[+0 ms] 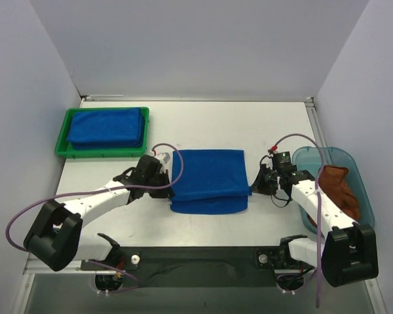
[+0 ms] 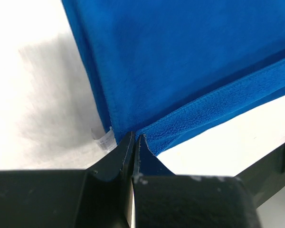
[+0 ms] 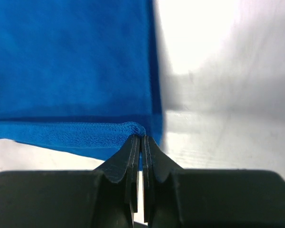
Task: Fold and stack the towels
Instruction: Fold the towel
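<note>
A royal blue towel [image 1: 209, 176] lies folded in the middle of the table, its upper layer set back from the lower one along the near edge. My left gripper [image 1: 169, 185] is shut on the towel's left edge. In the left wrist view the jaws [image 2: 135, 138] pinch the hem of the towel [image 2: 180, 61]. At the towel's right edge, my right gripper [image 1: 254, 186] is shut too. In the right wrist view its tips [image 3: 141, 138] clamp a rolled corner of the towel [image 3: 71, 61]. A rust-brown towel [image 1: 340, 190] lies crumpled in the bin at right.
A green tray [image 1: 60, 147] at the back left holds folded blue towels [image 1: 106, 126]. A translucent teal bin [image 1: 314, 157] stands at the right edge beside my right arm. A small white tag [image 2: 104, 138] sticks out at the towel's left edge.
</note>
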{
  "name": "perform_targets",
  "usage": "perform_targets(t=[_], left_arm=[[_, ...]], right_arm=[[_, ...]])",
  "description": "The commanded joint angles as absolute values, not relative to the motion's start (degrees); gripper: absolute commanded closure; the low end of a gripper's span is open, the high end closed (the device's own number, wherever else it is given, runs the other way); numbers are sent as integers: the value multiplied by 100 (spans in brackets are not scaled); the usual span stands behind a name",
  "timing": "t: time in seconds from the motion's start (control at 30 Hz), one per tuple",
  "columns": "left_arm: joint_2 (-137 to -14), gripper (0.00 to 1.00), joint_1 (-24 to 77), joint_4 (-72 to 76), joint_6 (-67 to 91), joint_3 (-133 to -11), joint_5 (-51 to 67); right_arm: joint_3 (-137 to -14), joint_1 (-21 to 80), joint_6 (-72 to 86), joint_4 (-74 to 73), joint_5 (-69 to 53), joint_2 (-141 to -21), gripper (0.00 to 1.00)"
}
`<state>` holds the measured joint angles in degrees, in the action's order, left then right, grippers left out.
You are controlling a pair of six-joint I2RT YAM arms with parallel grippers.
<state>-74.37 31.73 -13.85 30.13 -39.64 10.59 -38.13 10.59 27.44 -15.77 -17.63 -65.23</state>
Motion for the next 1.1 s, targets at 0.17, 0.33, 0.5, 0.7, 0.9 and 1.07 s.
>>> perform_targets(t=[0.17, 0.33, 0.5, 0.7, 0.9, 1.07], left_arm=[[-7813, 100, 3357, -896, 3234, -3358, 923], [-7752, 99, 3384, -905, 3234, -3305, 870], [-7655, 99, 3375, -1002, 3217, -3305, 791], [-7611, 99, 3375, -1195, 3173, -3410, 633], [-7234, 99, 3375, -1538, 3138, -3735, 475], [-6961, 99, 3384, -1863, 3076, -3964, 457]], right_arm=[[-3252, 1046, 2760, -1565, -1714, -7381, 100], [-3199, 1046, 2760, -1468, -1705, -7576, 100], [-3173, 1046, 2733, -1485, -1705, -7409, 100], [-3296, 1046, 2777, -1590, -1749, -7128, 100], [-3576, 1046, 2821, -1906, -1845, -6645, 100], [-3577, 1098, 2927, -2100, -2012, -6276, 100]])
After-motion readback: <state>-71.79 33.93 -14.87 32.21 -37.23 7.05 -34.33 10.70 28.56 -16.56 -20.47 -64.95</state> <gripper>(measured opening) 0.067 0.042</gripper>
